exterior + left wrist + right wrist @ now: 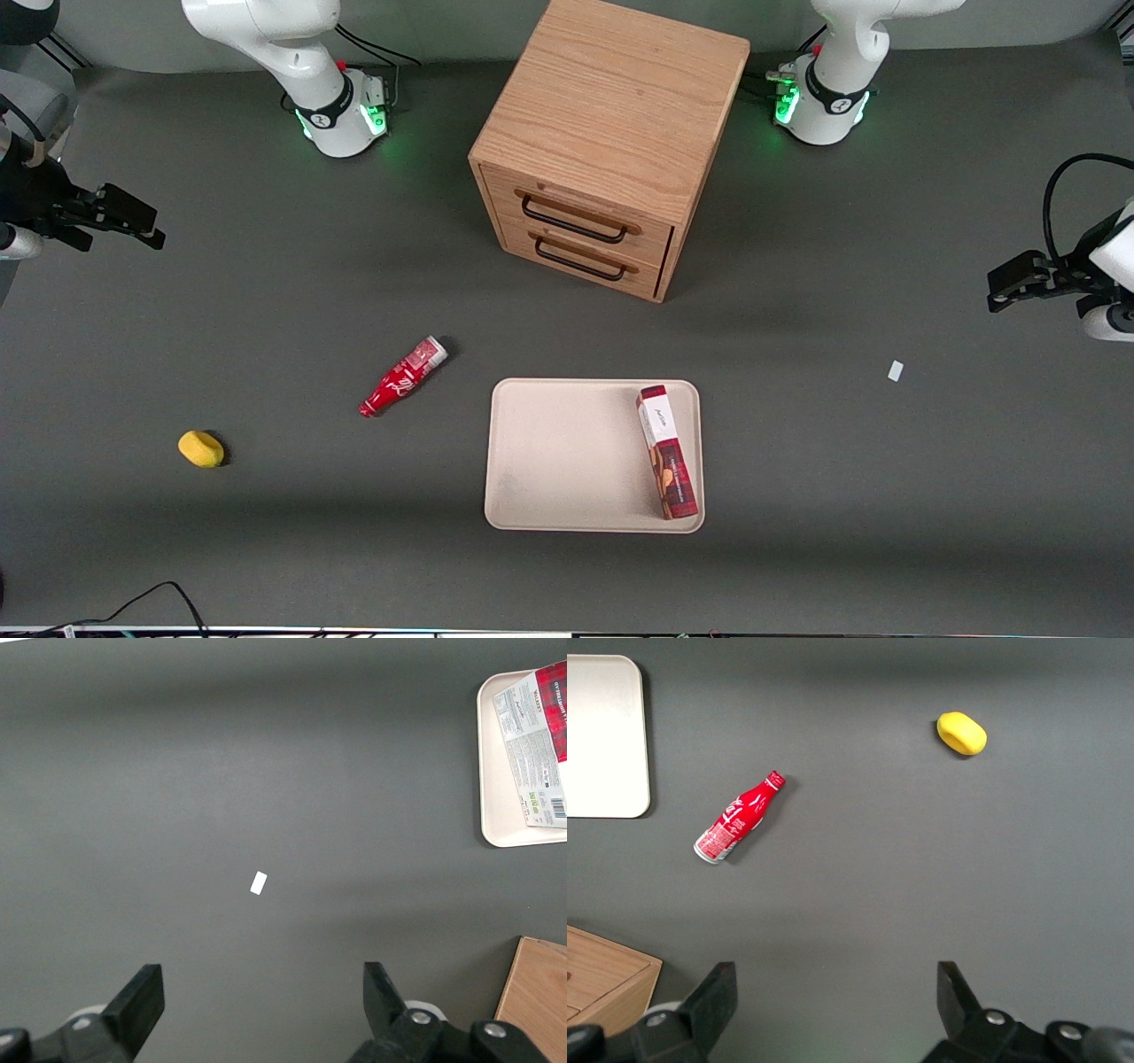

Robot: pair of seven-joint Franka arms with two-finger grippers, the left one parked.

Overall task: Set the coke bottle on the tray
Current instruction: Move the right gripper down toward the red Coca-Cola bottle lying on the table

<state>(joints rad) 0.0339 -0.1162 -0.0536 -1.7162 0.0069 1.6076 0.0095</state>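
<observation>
claw (133, 223) parked high at the working arm's end of the desk (266, 292), fingers (713, 1001) spread wide and gripping nothing; well apart from everything on the desk, no contact with any object.

outward from there, seen below the claw in the right wrist view: coke bottle (738, 819) lying flat on its side on the bare desk, red cap end pointing away from the silvery base; in the front view the coke bottle (403, 377) angled, cap end nearer the front camera, base end toward the wooden drawer cabinet (602, 151); yellow lump (201, 448) farther toward the working arm's end, well apart from the bottle.

next out, the tray (567, 452) — flat, cream, near the bottle but not touching it; already carrying a red biscuit box (668, 451) along the edge toward the parked arm's end, leaving a broad bare stretch on the bottle's side; small white scrap (895, 370) lying alone farther toward the parked arm.

progress, as a judgement — nothing done yet; bottle untouched and off the tray; remaining: descend over the bottle, close across its body, lift, carry over the rim, set down on the bare part clear of the box.
</observation>
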